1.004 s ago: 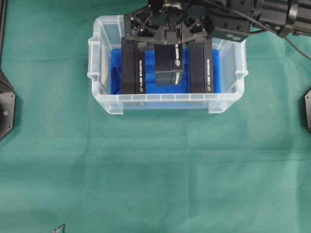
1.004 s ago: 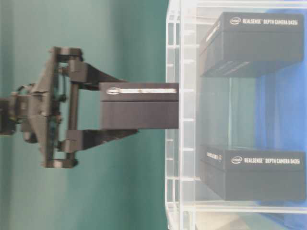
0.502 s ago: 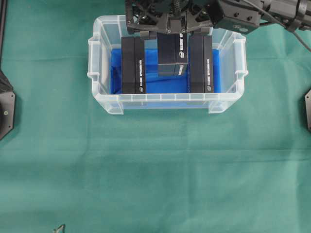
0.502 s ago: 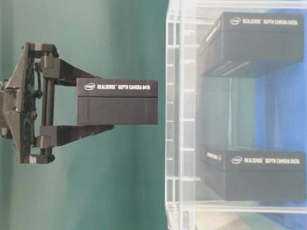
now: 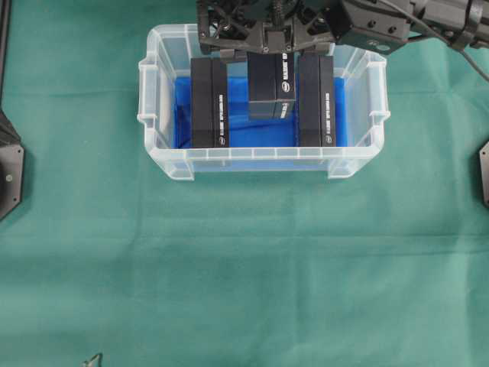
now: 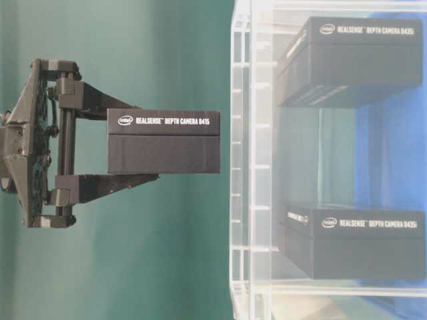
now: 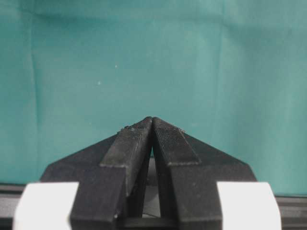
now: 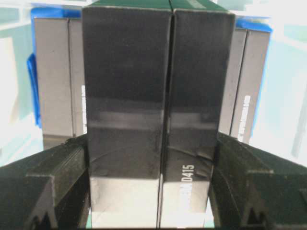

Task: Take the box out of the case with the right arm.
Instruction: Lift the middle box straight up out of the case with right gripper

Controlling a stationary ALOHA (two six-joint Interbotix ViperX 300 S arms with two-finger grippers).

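My right gripper (image 5: 267, 47) is shut on a black box (image 5: 271, 88) labelled RealSense D415, one finger on each of its long sides. In the table-level view the box (image 6: 163, 150) hangs outside the rim of the clear case (image 6: 243, 167), with a gap between them. The right wrist view shows the box (image 8: 153, 96) filling the space between the fingers (image 8: 57, 167). From overhead the box hangs over the middle of the blue-bottomed case (image 5: 260, 162). My left gripper (image 7: 152, 122) is shut and empty above bare green cloth.
Two more black boxes (image 5: 209, 103) (image 5: 315, 99) lie in the case, one at its left and one at its right. Black arm mounts sit at the left edge (image 5: 9, 172) and right edge (image 5: 483, 172) of the green cloth.
Over the last second the right gripper lifted the box up out of the case, clear of the rim. It has held still for the last half second.
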